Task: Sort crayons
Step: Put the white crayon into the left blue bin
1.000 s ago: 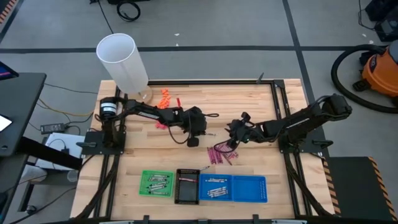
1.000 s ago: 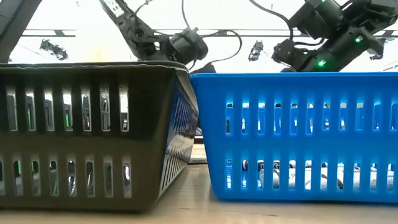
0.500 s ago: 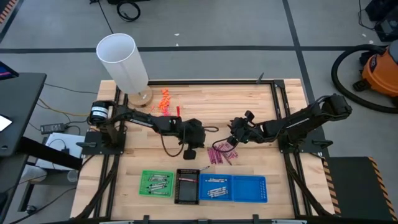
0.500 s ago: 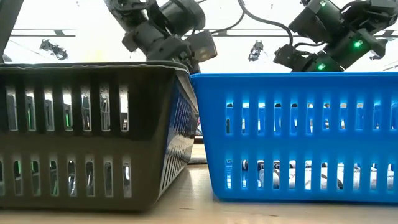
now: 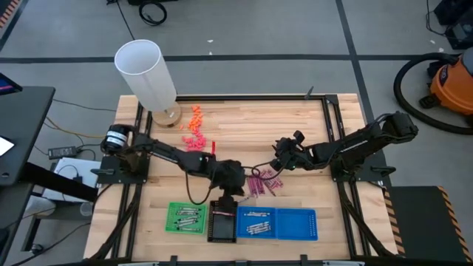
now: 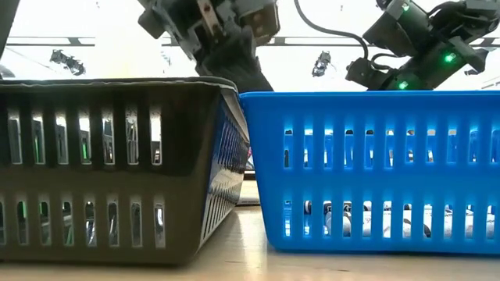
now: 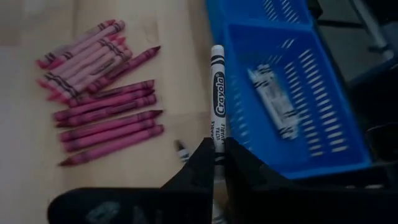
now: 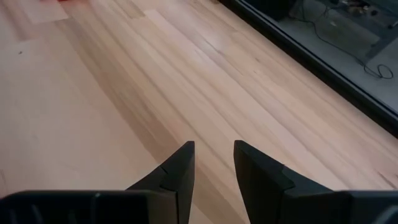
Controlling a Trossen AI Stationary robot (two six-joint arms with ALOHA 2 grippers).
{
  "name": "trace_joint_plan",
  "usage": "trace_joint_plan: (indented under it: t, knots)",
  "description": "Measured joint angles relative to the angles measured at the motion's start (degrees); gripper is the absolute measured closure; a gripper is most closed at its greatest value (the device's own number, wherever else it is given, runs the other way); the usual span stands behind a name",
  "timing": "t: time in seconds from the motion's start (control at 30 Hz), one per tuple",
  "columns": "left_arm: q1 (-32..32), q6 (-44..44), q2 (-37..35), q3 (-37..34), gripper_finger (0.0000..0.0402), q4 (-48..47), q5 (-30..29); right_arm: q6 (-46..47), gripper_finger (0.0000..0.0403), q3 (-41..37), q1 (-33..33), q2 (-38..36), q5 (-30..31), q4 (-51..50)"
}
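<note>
Sorting is partway: grey crayons [image 5: 257, 226] lie in the blue tray [image 5: 284, 224], more sit in the green tray [image 5: 186, 219], while magenta crayons [image 5: 261, 182] wait on the tabletop [image 5: 244, 125]. Since a second ago, the left tool [image 5: 226, 198], pinching a white crayon [image 7: 217, 93], has risen and swung over to the trays. The right tool [image 8: 212, 163] hovers narrowly open, empty.

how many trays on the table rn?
4, in a row along the table's near edge: green tray, black tray, and two blue trays joined side by side. None seem hidden.
</note>
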Motion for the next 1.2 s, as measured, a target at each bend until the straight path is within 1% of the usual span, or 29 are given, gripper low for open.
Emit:
trace_joint_plan:
  t: [0.13,0.3,0.63,0.8,1.03,1.2]
  knots:
    - [-2.4,-3.8,0.0,0.9,0.0384,-0.3,-3.4,0.2,0.0281,0.0,0.0,0.0,0.0,0.0]
    - [-5.7,-6.9,1.0,3.4,0.0384,-0.3,-4.7,0.4,0.0281,0.0,0.0,0.0,0.0,0.0]
    - [-11.2,-9.3,8.4,12.6,0.0384,-0.8,-7.2,0.8,0.0281,0.0,0.0,0.0,-0.4,0.1]
    - [-11.9,-11.1,12.2,15.9,0.0384,-2.6,-9.1,0.8,0.0281,0.0,0.0,0.0,-1.7,0.4]
    - [-11.7,-12.9,14.6,16.0,0.0382,-3.3,-10.7,0.8,0.0281,0.0,0.0,0.0,-1.7,0.5]
    - [-11.6,-12.8,14.9,16.0,0.0359,-3.8,-10.7,0.7,0.0281,0.0,0.0,0.0,-1.9,0.7]
